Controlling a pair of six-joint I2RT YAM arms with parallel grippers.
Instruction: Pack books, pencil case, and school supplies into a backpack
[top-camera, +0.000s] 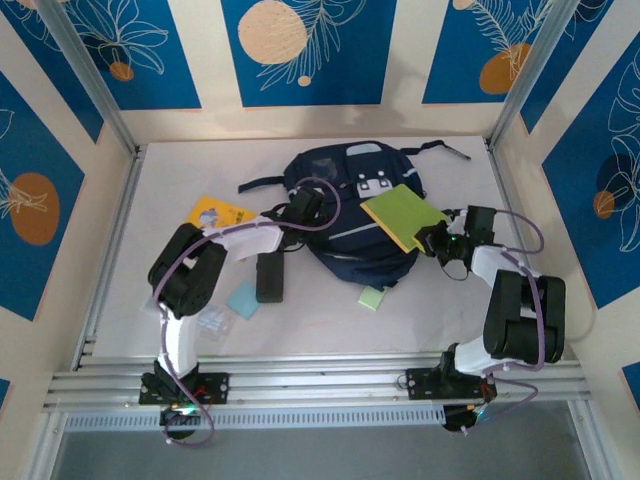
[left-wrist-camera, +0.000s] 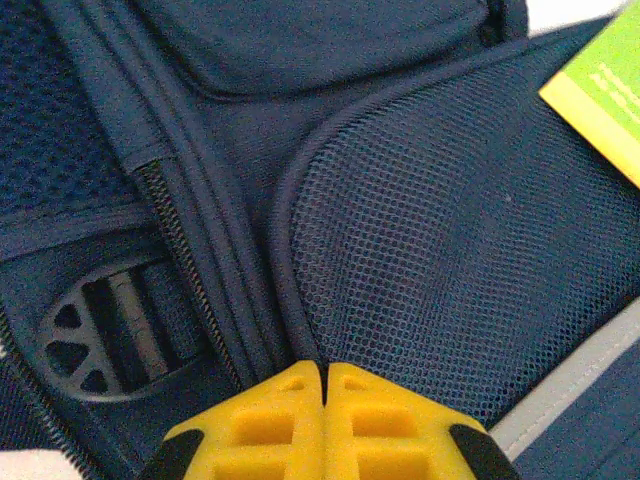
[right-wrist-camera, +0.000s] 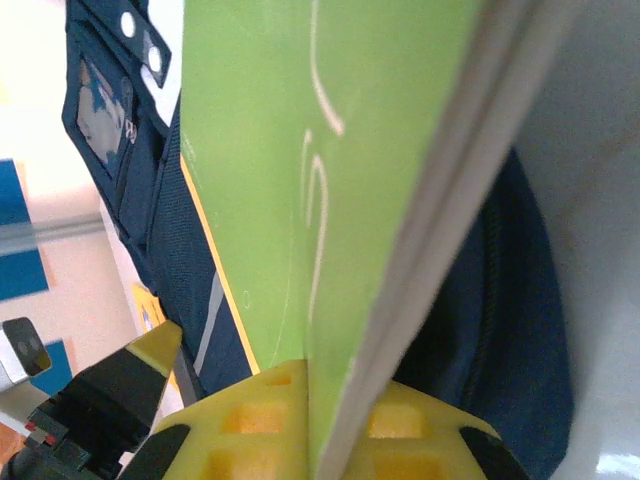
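The backpack (left-wrist-camera: 450, 230) is matt cloth with mesh; the lime-green book (right-wrist-camera: 300, 150) is smooth paper.

Bright, even light; wrist close-ups soft, perhaps overexposed at edges.

The large navy blue fabric backpack (top-camera: 340, 255) has white-grey patches and a pale stripe. The thin lime-green book (top-camera: 403, 215) is plain, the thin orange-yellow book (top-camera: 215, 212) pictured, the slim rectangular case (top-camera: 269, 278) black.

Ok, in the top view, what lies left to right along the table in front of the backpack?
clear plastic piece → light blue pad → black pencil case → pale green pad
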